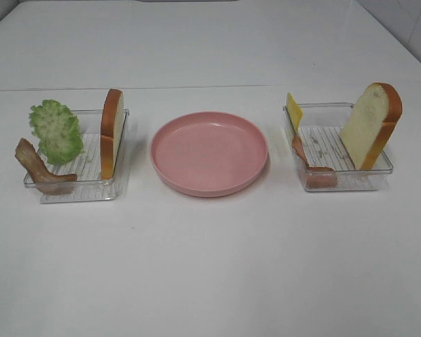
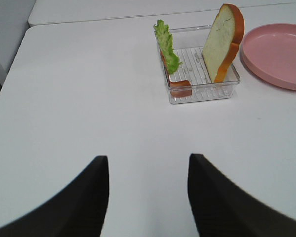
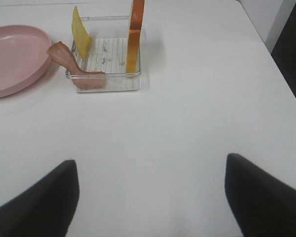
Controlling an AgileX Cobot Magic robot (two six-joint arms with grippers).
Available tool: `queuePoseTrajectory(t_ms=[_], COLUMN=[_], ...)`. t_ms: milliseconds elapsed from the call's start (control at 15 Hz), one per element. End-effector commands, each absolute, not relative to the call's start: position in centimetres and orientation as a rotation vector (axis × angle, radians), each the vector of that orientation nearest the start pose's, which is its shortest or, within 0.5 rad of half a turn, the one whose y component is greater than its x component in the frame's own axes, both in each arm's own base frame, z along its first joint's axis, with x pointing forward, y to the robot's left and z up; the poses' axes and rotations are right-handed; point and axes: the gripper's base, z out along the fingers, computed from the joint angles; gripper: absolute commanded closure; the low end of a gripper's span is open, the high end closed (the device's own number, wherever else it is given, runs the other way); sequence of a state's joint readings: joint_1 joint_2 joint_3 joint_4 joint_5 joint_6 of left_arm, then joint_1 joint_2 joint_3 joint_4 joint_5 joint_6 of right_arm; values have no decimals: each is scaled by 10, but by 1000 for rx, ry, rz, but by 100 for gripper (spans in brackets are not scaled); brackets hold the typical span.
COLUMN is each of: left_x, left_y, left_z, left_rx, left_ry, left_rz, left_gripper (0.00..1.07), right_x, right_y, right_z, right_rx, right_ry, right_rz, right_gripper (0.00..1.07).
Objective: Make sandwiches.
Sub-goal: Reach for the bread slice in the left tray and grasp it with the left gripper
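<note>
The left end effector (image 2: pixel 148 160) and right end effector (image 3: pixel 150 160) hang with fingers apart, gripping nothing, over open near desk (image 1: pixel 210 281). Sandwich parts lie unstacked: lettuce (image 1: pixel 56 131), bacon (image 1: pixel 38 168) and a bread slice (image 1: pixel 112 133) in the left tray (image 1: pixel 77 193), cheese (image 1: pixel 294 111) and a second bread slice (image 1: pixel 368 126) in the right tray (image 1: pixel 351 184), flanking the pink plate (image 1: pixel 209 151).

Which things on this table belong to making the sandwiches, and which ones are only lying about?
For the job:
left bread slice, right bread slice, lettuce, left bacon strip, right bacon strip, cheese slice, pink plate, left clear tray, right clear tray

Only lying about:
nothing
</note>
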State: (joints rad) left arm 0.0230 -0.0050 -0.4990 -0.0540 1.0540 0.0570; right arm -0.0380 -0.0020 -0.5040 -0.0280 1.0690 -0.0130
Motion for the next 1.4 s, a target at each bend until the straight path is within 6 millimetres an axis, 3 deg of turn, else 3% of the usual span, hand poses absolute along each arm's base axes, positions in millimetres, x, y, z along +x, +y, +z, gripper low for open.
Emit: queuePoseTrajectory(t_ms=[67,1400], left_x=[-8,-8], left_y=[-5,-5], left_z=[278,278], left_rx=[30,30], left_ry=[2001,2001], left_rz=[-17,-17], left_gripper=[58,58], right_x=[-8,-8], right_y=[-2,-2], right_z=[277,277], right_rx=[27,27], right_ry=[2023,2023], right_rz=[-74,-74], right_gripper=[30,30])
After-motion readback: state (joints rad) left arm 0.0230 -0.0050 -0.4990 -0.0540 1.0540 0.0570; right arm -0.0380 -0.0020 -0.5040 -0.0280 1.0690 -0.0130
